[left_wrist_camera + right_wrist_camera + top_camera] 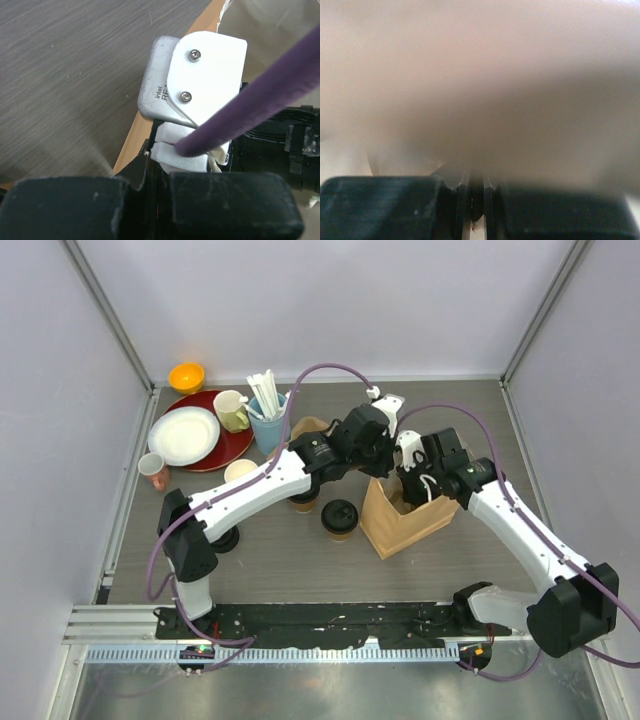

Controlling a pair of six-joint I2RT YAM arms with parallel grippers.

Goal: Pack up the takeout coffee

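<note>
A brown paper bag (410, 520) stands open at mid-table. A kraft coffee cup with a black lid (339, 518) stands just left of it. A second lidded cup (303, 503) is partly hidden under my left arm. My left gripper (383, 462) is at the bag's far-left rim. In the left wrist view its jaws (157, 175) are shut, with the bag's brown edge (131, 145) running into them. My right gripper (412, 480) is at the bag's mouth. In the right wrist view its jaws (476, 182) are shut, with blurred bag paper (480, 100) filling the view.
At the back left are a red plate (235, 445) bearing a white plate (184, 435), a yellow-green mug (232, 410), a blue cup of white sticks (267, 422), an orange bowl (186, 375) and a pink cup (153, 470). An open, lidless cup (240, 472) stands by the left arm.
</note>
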